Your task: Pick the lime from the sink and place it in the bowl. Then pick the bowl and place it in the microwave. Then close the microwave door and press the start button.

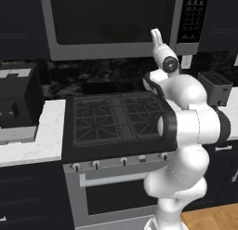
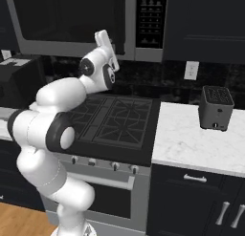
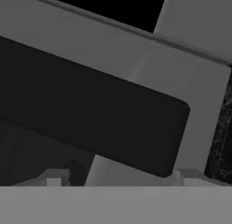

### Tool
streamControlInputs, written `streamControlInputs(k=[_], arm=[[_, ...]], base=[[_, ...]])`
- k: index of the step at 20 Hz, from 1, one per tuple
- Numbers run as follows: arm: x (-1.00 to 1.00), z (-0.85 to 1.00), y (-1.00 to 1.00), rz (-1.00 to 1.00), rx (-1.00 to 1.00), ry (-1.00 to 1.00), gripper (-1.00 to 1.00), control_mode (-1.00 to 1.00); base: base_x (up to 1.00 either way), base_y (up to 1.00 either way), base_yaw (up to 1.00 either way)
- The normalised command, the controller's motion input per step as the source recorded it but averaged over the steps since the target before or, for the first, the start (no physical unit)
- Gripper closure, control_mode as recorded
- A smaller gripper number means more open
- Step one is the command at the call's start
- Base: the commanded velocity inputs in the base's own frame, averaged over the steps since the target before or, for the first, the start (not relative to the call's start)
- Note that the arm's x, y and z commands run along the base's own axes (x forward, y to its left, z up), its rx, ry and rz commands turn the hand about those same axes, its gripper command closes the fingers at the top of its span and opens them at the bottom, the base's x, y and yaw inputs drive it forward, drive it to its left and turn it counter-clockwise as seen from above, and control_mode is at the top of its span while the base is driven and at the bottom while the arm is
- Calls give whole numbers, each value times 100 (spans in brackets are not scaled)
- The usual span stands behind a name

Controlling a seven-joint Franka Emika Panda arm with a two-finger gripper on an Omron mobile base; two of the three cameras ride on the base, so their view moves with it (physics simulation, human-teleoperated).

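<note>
The microwave (image 1: 116,50) hangs above the stove with its door (image 1: 111,15) shut, the dark glass window facing out. Its black button panel (image 1: 191,15) sits at the right end. My gripper (image 1: 156,37) is raised to the door's lower right corner, just left of the panel, and points at the grey frame. From the right base view the gripper (image 2: 103,39) stands against the door (image 2: 62,15), left of the panel (image 2: 150,20). The hand view is close on the dark window (image 3: 90,109) and grey frame (image 3: 181,82); the gripper (image 3: 122,177) is open and holds nothing. Lime, bowl and sink are out of view.
A black gas stove top (image 1: 116,117) lies under the arm, with an oven front below. A small grey toaster (image 2: 216,107) stands on the marble counter (image 2: 191,139) to the right. A dark boxy appliance (image 1: 18,98) stands on the left counter (image 1: 32,140).
</note>
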Motion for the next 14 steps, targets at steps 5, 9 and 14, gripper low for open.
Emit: streamControlInputs(k=[5, 9, 14], arm=[[-50, 7, 0, 3, 8, 3, -100, -100], [-100, 32, 0, 7, 16, 0, -100, -100], [-100, 46, 0, 4, 20, -1, -100, -100]], base=[[0, 0, 0], [0, 0, 0], [0, 0, 0]])
